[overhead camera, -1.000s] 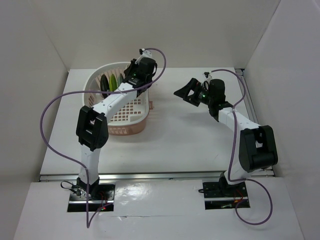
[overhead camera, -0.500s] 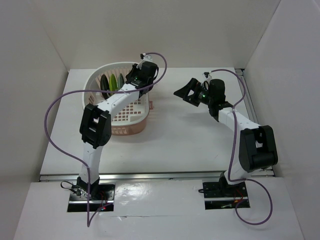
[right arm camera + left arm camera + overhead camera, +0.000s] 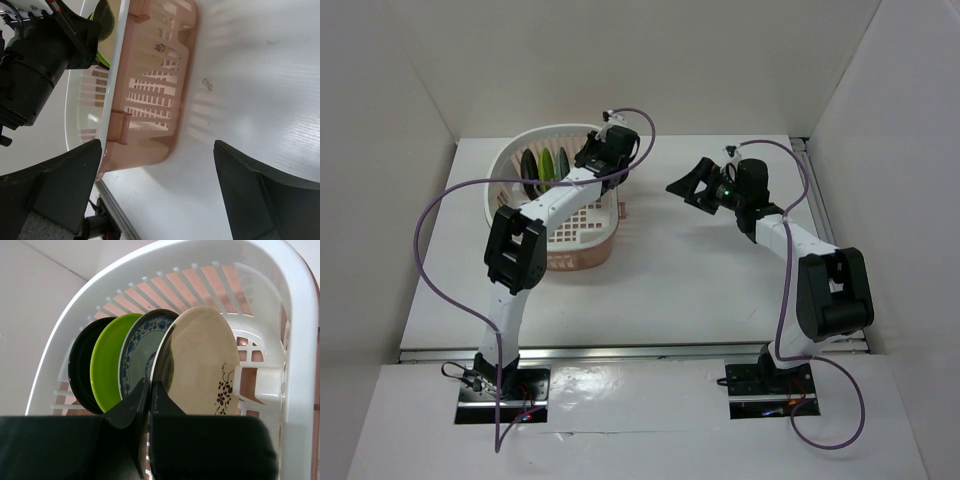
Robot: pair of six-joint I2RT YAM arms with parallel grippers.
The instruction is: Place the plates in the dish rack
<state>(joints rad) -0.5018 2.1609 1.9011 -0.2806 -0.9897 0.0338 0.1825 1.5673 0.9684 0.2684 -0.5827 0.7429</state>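
The four plates are standing on edge in a row inside the dish rack (image 3: 300,340), from left to right in the left wrist view: glossy black (image 3: 80,367), lime green (image 3: 106,360), blue-green patterned (image 3: 136,347) and cream (image 3: 200,357). The cream plate is showing a dark floral sprig near its rim. The rack is sitting at the far left of the white table (image 3: 670,280). The left gripper (image 3: 149,385) is hovering over the rack's right rim, facing the plates, its fingers pinching the cream plate's edge. The right gripper (image 3: 157,185) is hanging above the table to the right of the rack, its fingers (image 3: 55,185) spreading wide apart. Plain white walls are enclosing the table, and purple cables (image 3: 430,215) are looping from both arms.
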